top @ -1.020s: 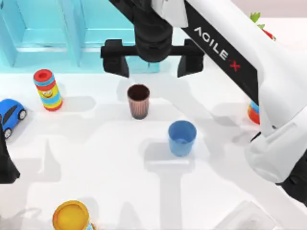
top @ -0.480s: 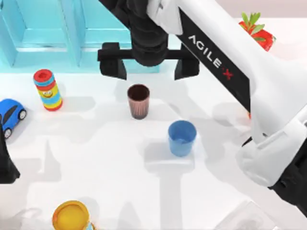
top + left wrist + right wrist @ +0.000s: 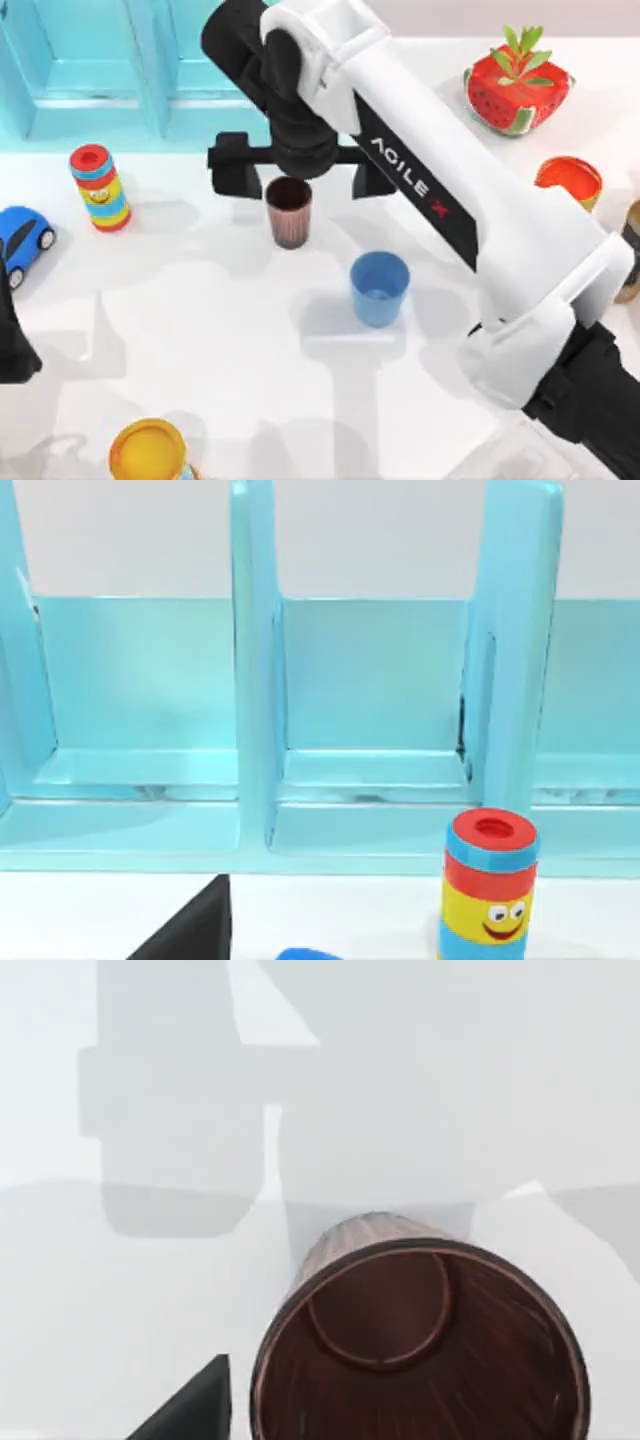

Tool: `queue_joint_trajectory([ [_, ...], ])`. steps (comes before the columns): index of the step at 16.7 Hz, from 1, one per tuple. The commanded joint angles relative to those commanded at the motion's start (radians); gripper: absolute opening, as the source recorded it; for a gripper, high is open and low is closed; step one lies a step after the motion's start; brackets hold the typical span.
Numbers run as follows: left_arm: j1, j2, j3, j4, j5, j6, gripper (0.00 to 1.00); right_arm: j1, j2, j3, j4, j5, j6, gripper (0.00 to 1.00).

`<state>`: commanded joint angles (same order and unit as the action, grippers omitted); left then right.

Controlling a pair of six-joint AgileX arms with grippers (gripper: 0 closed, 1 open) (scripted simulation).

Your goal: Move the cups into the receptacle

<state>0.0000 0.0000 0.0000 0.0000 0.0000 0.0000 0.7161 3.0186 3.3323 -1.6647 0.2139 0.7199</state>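
Two cups stand upright on the white table (image 3: 250, 340): the brown cup (image 3: 289, 211) mid-table, the blue cup (image 3: 379, 287) near it, toward the right. The right gripper (image 3: 298, 172) hangs over the brown cup's rim, fingers spread wide, holding nothing. A turquoise shelf (image 3: 110, 70) lines the far edge.

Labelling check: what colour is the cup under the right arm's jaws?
Dark brown cup, ribbed reddish wall; clearest in top view.
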Motion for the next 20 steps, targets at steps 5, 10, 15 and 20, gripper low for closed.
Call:
queue_joint_trajectory([
  [5, 0.0, 0.0, 0.0, 0.0, 0.0, 0.0, 1.0, -0.012, 0.097, 0.096, 0.007, -0.001, -0.012, 1.0],
  [10, 0.0, 0.0, 0.0, 0.0, 0.0, 0.0, 1.0, -0.012, 0.097, 0.096, 0.007, -0.001, -0.012, 0.77],
  [15, 0.0, 0.0, 0.0, 0.0, 0.0, 0.0, 1.0, -0.012, 0.097, 0.096, 0.007, -0.001, -0.012, 0.4],
  [20, 0.0, 0.0, 0.0, 0.0, 0.0, 0.0, 1.0, -0.012, 0.097, 0.096, 0.007, -0.001, -0.012, 0.02],
])
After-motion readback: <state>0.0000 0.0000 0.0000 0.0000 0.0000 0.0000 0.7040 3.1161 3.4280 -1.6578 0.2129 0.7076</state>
